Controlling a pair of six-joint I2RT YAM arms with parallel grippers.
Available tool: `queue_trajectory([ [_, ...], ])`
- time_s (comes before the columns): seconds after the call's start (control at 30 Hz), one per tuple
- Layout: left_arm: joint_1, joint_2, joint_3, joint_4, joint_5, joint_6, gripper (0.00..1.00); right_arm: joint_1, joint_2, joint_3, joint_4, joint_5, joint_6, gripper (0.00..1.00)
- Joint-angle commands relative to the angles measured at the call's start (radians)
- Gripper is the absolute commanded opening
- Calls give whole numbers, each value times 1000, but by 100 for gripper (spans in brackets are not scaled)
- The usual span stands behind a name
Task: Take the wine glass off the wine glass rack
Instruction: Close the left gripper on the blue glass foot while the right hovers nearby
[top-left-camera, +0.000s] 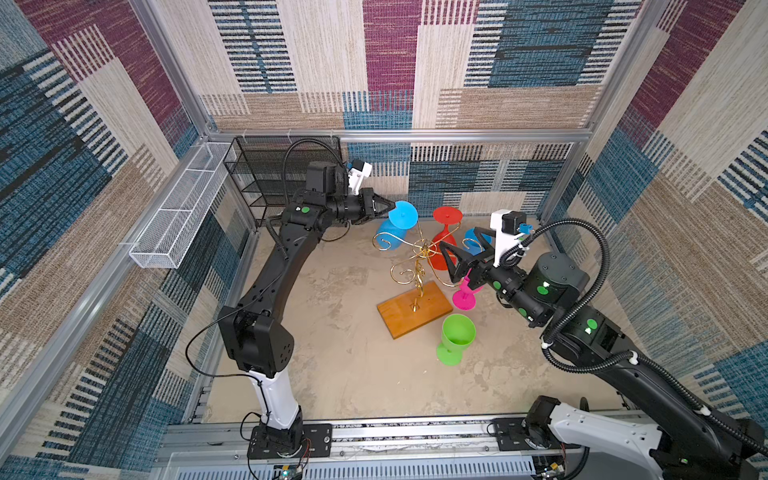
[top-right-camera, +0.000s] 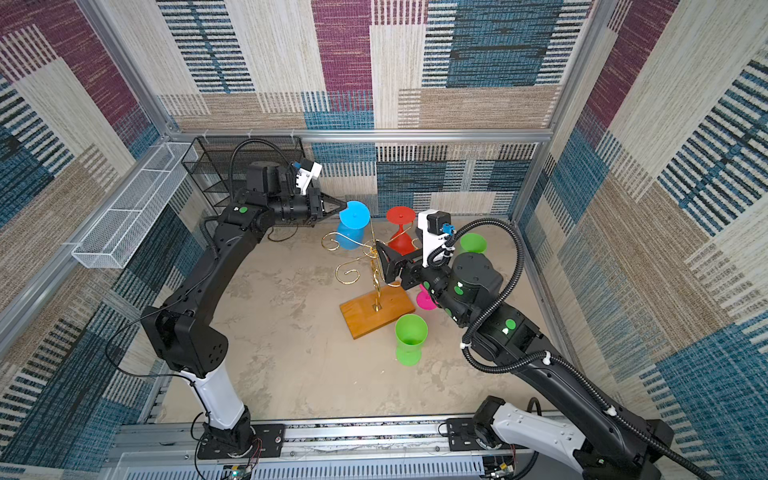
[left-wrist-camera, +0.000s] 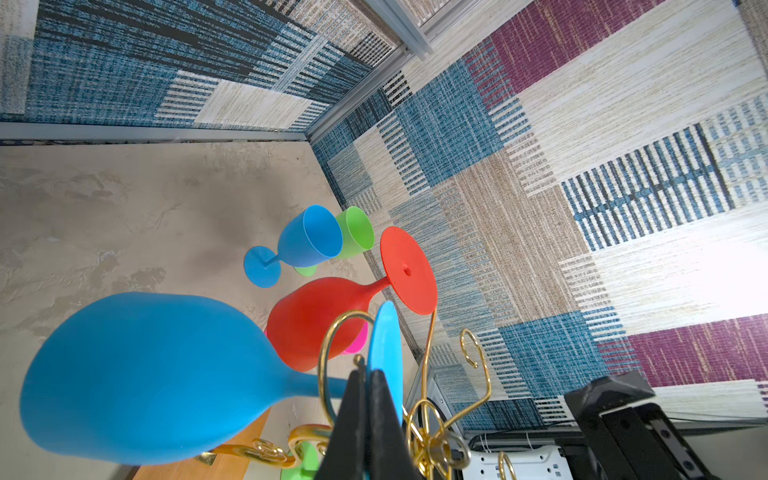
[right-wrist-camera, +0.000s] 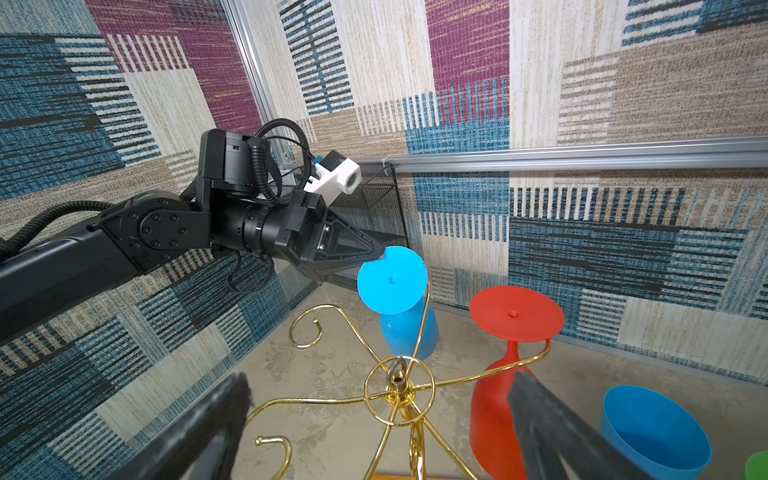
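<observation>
Wine glass rack (top-left-camera: 399, 312) with blue wine glass (top-left-camera: 404, 214), red glass (top-left-camera: 447, 215)

The right arm (top-left-camera: 561, 286) is covering most of the pink glass (top-left-camera: 463, 300) in both top views. In its wrist view the right gripper (right-wrist-camera: 381, 376) is showing blurred fingers (right-wrist-camera: 208, 428) running off the bottom edge, which is also cutting off the upright blue glass (right-wrist-camera: 652, 432). The fingers of the left gripper (left-wrist-camera: 368, 372) are pinching the foot of the hanging blue glass (left-wrist-camera: 145, 374).
</observation>
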Motion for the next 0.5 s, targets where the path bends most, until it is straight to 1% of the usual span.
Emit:
queue_trajectory([
  [0.0, 5, -5, -2, 96, 34, -68, 0, 0, -5, 0, 42, -2, 0, 99],
  [0.27, 7, 5, -2, 130, 6, -97, 0, 0, -12, 2, 41, -4, 3, 99],
  [0.47, 5, 15, -7, 169, 6, -128, 0, 0, -13, 0, 42, -3, 3, 99],
])
